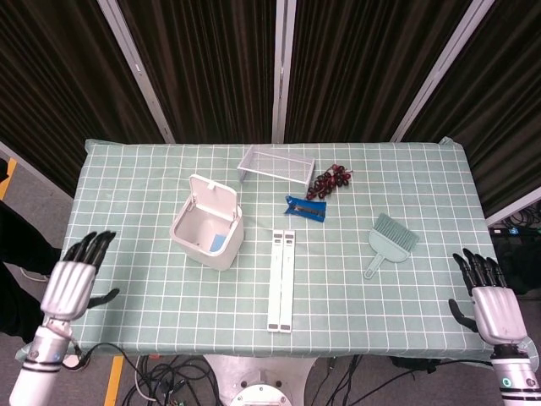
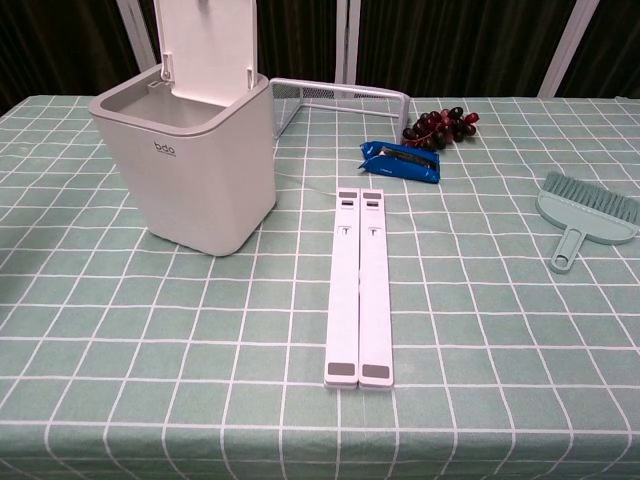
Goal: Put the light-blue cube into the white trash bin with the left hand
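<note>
Light-blue cube (image 1: 218,242) is lying inside the white plastic lidded trash bin (image 1: 191,247) on the green checked desk (image 1: 152,279), left hand (image 1: 69,288) and right hand (image 1: 495,309) hovering empty, fingers spread, off the desk edges, so nothing is needing doing beyond keeping clear.

Upper left of the frame: white bin (image 2: 195,170) with lid (image 2: 205,48) raised upright. Behind, at upper centre: wire basket (image 2: 340,98). To the right: grapes (image 2: 438,125), then blue packet (image 2: 400,161) just below. In the centre: two white strips (image 2: 359,285) lying side by side, touching. At right edge: small brush (image 2: 587,213). Under all: green checked cloth (image 2: 150,330).
</note>
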Available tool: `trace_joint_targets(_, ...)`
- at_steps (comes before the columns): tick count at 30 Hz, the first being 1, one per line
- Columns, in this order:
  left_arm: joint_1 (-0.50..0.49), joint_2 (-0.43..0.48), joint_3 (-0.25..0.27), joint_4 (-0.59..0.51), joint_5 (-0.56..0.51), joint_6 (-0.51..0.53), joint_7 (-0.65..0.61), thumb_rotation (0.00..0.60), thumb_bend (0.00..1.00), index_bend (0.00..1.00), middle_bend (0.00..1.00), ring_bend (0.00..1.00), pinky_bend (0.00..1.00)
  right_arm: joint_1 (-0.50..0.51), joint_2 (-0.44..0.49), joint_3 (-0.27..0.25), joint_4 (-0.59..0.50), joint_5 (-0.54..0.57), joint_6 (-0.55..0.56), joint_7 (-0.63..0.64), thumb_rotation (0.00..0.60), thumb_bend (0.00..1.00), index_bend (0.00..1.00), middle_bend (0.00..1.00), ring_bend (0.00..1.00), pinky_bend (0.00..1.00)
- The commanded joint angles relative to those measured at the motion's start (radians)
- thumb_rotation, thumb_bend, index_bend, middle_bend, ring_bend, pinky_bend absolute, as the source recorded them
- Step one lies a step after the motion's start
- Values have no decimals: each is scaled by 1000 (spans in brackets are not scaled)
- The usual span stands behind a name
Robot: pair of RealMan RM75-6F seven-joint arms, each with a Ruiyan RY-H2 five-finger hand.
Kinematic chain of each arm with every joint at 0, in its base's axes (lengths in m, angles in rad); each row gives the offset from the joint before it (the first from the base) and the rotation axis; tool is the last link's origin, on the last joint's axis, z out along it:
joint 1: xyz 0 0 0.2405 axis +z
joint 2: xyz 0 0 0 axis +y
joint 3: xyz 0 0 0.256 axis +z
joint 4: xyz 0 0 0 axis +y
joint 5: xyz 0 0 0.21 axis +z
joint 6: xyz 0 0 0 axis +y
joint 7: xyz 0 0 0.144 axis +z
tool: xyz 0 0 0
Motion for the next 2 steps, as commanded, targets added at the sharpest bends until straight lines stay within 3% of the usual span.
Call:
trace_joint_targets(1,77,-53,44,80,31,53,-7,600,0,66,104,72,197,-6,-2,-9,-6,-13,7,-7,600,277,0,0,0,0)
trace_joint_targets(2,84,-58,40,90,31,59,-16,600,0,66,102,71,189,-7,-2,-11,-7,-15,8,-7,600,275,0,0,0,0)
